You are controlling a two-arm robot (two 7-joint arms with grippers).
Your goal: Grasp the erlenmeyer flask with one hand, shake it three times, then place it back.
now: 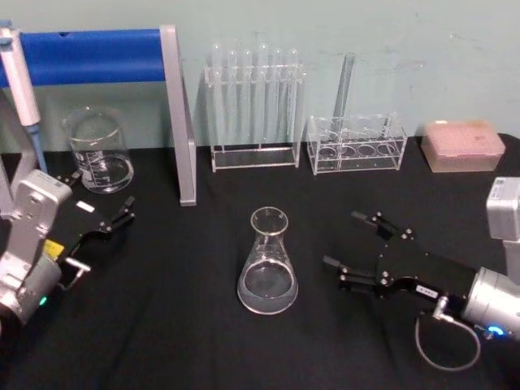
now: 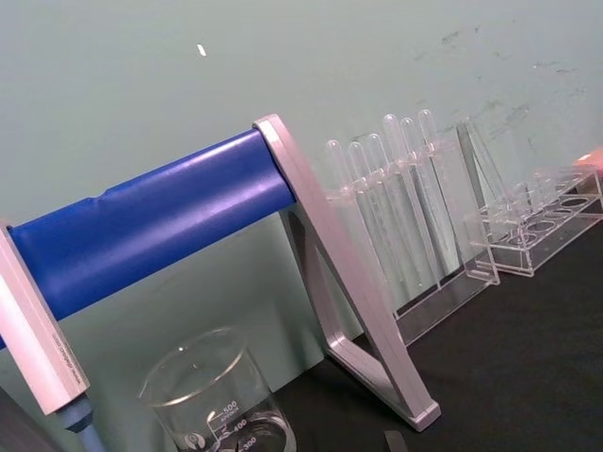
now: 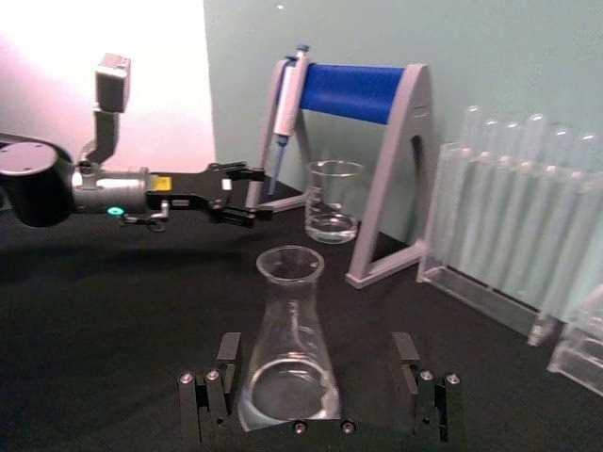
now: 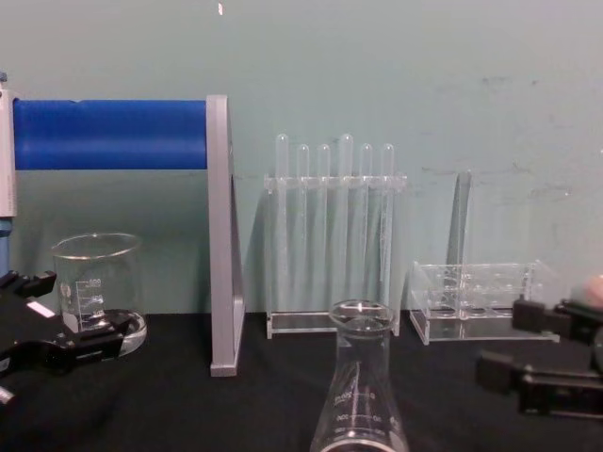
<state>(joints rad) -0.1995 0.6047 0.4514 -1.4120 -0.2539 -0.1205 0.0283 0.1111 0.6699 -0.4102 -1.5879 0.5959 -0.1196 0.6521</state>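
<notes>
The erlenmeyer flask [image 1: 266,264] is clear glass and stands upright on the black table at the centre, also seen in the chest view [image 4: 358,400]. My right gripper [image 1: 343,240] lies low just right of it, open, jaws pointing at the flask and spread wide. In the right wrist view the flask [image 3: 287,348] stands ahead of and between the spread fingers [image 3: 226,353]. My left gripper [image 1: 104,197] rests open at the table's left, beside the beaker, holding nothing; the right wrist view shows it beyond the flask [image 3: 267,194].
A glass beaker [image 1: 97,150] stands back left beside a blue-barred pipette stand [image 1: 97,55] holding a pipette [image 1: 18,77]. A test tube rack [image 1: 256,106], a lower clear rack [image 1: 357,145] and a pink box [image 1: 461,146] line the back edge.
</notes>
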